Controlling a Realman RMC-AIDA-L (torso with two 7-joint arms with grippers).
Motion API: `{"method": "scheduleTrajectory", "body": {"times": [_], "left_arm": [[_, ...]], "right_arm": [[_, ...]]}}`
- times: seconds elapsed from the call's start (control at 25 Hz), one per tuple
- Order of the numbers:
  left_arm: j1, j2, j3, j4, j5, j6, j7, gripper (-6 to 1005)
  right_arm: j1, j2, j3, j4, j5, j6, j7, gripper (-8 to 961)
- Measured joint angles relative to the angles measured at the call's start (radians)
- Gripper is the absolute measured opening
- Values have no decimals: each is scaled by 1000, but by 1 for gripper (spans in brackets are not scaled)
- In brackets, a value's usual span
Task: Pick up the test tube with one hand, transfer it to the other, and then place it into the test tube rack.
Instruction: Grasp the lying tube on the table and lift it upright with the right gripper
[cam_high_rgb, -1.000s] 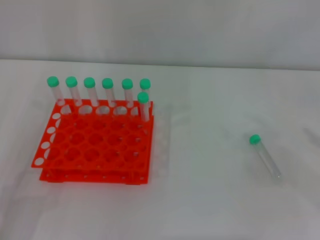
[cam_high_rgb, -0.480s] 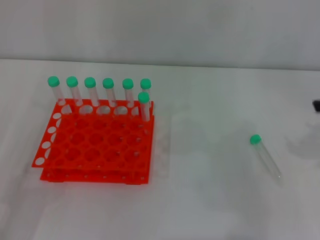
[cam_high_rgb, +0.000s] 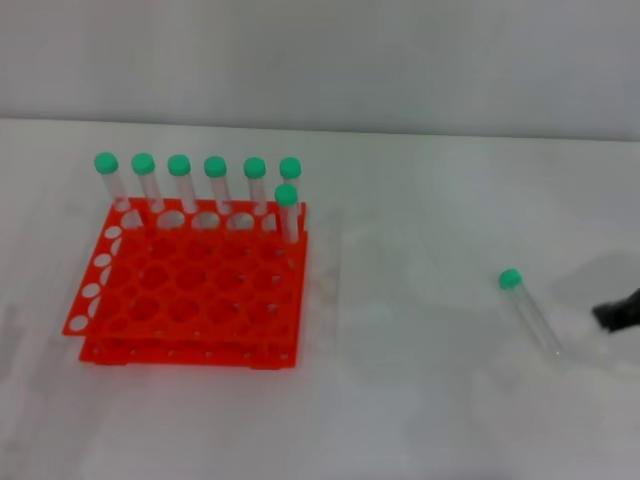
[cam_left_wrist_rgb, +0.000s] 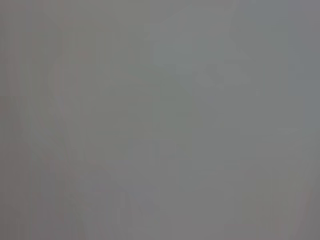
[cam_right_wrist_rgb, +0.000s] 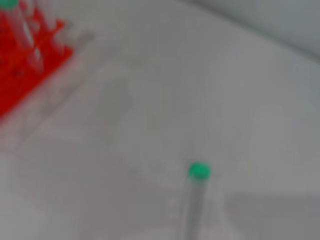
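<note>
The test tube lies flat on the white table at the right, green cap toward the back; the right wrist view shows it close up. Only the black tip of my right gripper shows at the right edge of the head view, just right of the tube and apart from it. The orange-red test tube rack stands at the left, and one of its corners appears in the right wrist view. My left gripper is out of view; its wrist view is plain grey.
Several green-capped tubes stand upright along the rack's back row, with one more in the row in front. A grey wall runs behind the table. Bare white tabletop lies between rack and tube.
The right gripper's black tip has come in from the right edge and moved down toward the lying tube. The tube and the rack have not moved.
</note>
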Motion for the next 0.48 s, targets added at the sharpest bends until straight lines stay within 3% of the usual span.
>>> {"method": "scheduleTrajectory", "body": {"times": [0.2, 0.48], "left_arm": [[-2, 0, 0, 0, 14, -13, 0, 722], [-1, 0, -1, -2, 22, -17, 0, 721]], "right_arm": [[68, 2, -75, 179, 5, -71, 28, 788], [123, 4, -113, 318, 30, -151, 31, 782]]}}
